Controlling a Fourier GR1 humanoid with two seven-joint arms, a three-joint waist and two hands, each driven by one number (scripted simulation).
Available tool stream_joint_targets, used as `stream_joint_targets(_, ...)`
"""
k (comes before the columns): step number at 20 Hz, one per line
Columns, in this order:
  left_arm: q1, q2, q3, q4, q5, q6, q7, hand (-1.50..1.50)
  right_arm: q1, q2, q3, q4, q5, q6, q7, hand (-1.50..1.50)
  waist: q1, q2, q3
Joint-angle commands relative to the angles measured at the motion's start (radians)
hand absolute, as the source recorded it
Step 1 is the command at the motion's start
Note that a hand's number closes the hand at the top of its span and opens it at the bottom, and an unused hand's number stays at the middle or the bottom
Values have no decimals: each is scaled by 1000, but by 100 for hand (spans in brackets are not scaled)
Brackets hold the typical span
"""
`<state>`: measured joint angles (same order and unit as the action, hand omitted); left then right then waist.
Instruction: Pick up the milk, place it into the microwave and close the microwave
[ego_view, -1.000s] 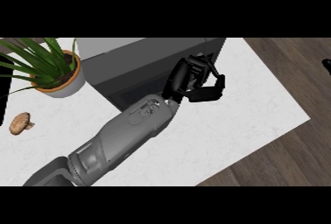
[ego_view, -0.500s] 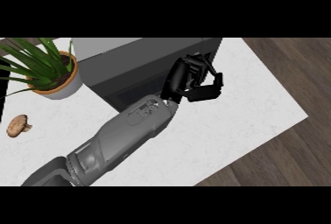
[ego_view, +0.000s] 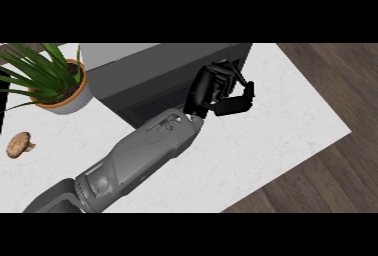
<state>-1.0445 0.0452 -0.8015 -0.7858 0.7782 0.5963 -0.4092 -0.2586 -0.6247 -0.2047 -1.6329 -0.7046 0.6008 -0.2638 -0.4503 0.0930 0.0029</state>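
Hardly anything has moved since a moment ago: the left hand stays at the right end of the microwave, and the whole view has shifted only slightly. The grey forearm reaches up from the lower left corner across the white counter. The black fingers and thumb are curled in, with nothing visible between them. The milk does not show anywhere, so I cannot tell where it is. A potted plant stands left of the microwave. A brown mushroom lies near the counter's left edge.
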Motion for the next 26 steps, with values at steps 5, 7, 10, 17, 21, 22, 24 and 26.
stream_joint_targets(5, -42, -43, 86, 91, 51, 126, 9, 150, -12, -24, -16, 16, -40, 6, 22, -150, 22, 4, 0)
stream_joint_targets(7, -37, -44, 94, 121, 67, 134, 28, 150, -10, -28, -23, 14, -50, 0, 28, -150, 35, 6, -1)
stream_joint_targets(10, -42, -45, 88, 149, 79, 137, 32, 150, -15, -43, -47, 17, -64, -2, 28, -150, 54, 7, 0)
stream_joint_targets(17, -39, 0, 24, 196, 105, 74, 30, 150, 5, -67, -98, 25, -87, -21, 34, -150, 102, 12, 0)
stream_joint_targets(21, -24, 27, -6, 214, 128, 21, 34, 150, 13, -85, -123, 4, -102, -28, 41, -150, 122, 12, -4)
stream_joint_targets(22, -29, 28, -11, 218, 131, 13, 35, 150, 17, -89, -126, 6, -100, -29, 44, -150, 132, 13, -3)
stream_joint_targets(24, -39, 43, -20, 225, 136, 4, 34, -150, 26, -91, -131, 2, -112, -32, 51, -150, 140, 13, -3)
stream_joint_targets(26, -37, 52, -18, 229, 147, 4, 19, -150, 38, -87, -140, 4, -120, -34, 49, -150, 162, 11, -3)
